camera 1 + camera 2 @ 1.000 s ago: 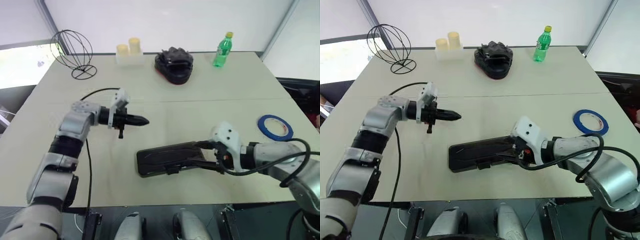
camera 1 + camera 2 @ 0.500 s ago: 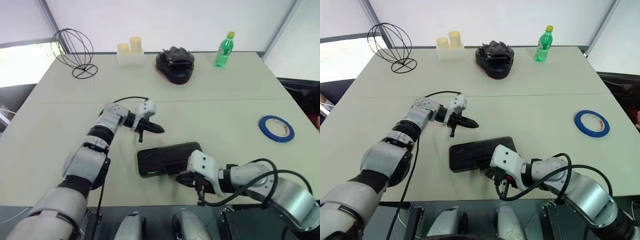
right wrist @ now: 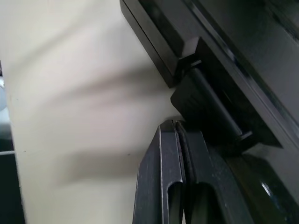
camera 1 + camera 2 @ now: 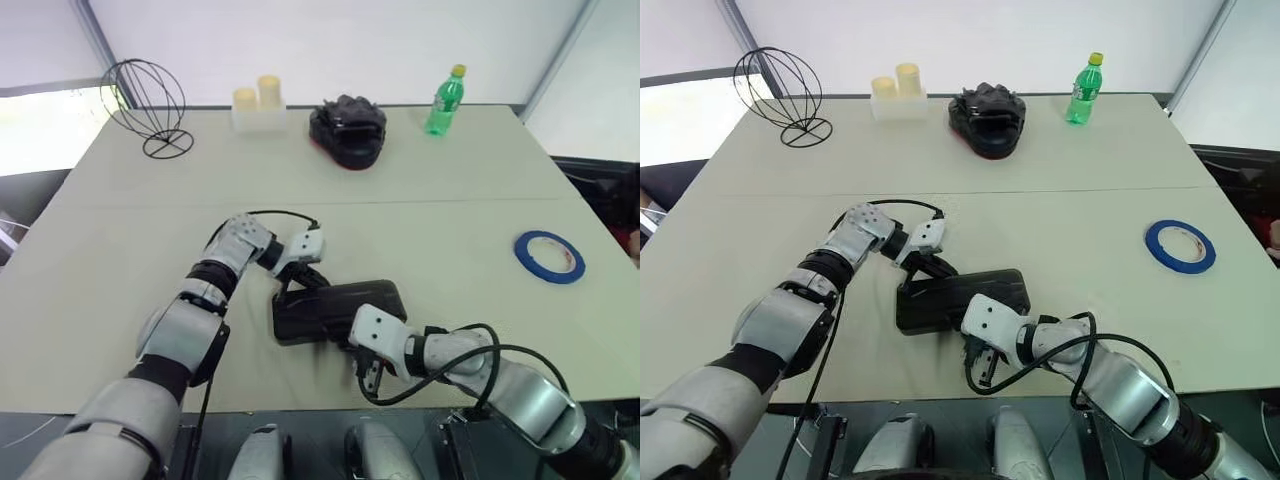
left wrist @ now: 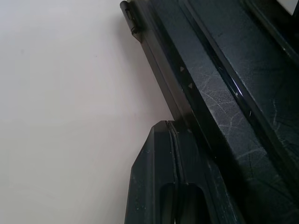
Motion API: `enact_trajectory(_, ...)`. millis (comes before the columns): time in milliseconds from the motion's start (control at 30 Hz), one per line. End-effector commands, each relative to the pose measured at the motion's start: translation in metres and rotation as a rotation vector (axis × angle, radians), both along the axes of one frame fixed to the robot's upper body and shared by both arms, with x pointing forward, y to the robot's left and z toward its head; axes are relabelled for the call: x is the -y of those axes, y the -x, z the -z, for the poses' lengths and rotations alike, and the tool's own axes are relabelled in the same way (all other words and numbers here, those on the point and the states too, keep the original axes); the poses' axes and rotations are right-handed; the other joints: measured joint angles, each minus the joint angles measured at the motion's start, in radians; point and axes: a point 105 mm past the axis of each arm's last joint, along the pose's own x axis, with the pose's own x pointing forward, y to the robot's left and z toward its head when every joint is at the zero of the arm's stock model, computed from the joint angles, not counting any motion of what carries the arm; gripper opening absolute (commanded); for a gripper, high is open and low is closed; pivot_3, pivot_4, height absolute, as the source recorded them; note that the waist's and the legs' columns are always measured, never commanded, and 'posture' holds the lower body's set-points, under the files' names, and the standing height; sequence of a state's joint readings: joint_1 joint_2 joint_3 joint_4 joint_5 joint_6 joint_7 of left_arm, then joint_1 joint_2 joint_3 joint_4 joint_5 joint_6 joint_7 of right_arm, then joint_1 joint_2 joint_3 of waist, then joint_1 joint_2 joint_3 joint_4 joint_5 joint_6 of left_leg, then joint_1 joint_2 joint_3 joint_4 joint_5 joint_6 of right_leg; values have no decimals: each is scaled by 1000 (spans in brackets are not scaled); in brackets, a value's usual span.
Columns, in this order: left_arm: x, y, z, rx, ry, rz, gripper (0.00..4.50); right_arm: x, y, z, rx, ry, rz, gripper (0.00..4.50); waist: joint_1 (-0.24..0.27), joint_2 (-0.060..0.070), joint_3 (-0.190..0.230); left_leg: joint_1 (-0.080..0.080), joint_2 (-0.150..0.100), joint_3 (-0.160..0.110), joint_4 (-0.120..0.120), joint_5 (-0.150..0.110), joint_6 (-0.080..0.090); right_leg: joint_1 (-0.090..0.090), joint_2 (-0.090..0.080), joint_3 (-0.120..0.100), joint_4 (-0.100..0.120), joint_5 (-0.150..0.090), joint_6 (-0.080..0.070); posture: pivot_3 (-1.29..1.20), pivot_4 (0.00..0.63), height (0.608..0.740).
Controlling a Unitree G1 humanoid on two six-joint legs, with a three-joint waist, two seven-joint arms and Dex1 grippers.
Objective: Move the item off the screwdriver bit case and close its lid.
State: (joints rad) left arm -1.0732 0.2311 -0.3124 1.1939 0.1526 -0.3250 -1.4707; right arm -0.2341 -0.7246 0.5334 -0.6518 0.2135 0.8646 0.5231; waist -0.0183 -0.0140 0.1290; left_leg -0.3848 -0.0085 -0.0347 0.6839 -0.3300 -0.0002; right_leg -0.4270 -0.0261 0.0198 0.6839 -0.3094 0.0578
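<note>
On table point(image 4: 150, 200), case point(image 4: 335, 310) lengthwise left-right.

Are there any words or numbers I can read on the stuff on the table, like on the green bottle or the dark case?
No text can be read anywhere.
Green bottle: it has a label band, but too small and blurred to read.
Screwdriver bit case: two tiny raised triangle marks on its edge, no letters or numbers.
Blue tape roll: faint reddish print inside the core, too small to read.

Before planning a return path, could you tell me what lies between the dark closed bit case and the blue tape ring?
Only bare table separates case and tape ring, seen in both eye views.
</note>
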Motion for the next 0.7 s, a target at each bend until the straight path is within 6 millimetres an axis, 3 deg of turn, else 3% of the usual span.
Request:
enact_trajectory(33,15,27,30,-81,-68,131,0,13,-33,-16,145,25,116,69,1,0,0,1,0,0,0,0,0,1,0,0,0,0,0,0,150,740)
enact_trajectory(267,10,43,49,-172,-81,154,0,21,-41,-17,140,54,190,69,1,-1,-1,12,1,-1,-1,-6,10,11,1,0,0,0,0,0,150,740)
enact_trajectory(467,7,44,57,-172,-84,125,0,26,-55,-23,130,52,347,69,-3,-7,-9,14,2,-3,-1,-6,10,13,3,0,0,0,0,0,150,740)
enact_trajectory(700,11,43,61,-140,-72,105,0,22,-65,-39,115,-10,471,69,-2,-7,-11,29,2,-13,-4,-8,15,27,7,1,-2,-1,-1,0,150,740)
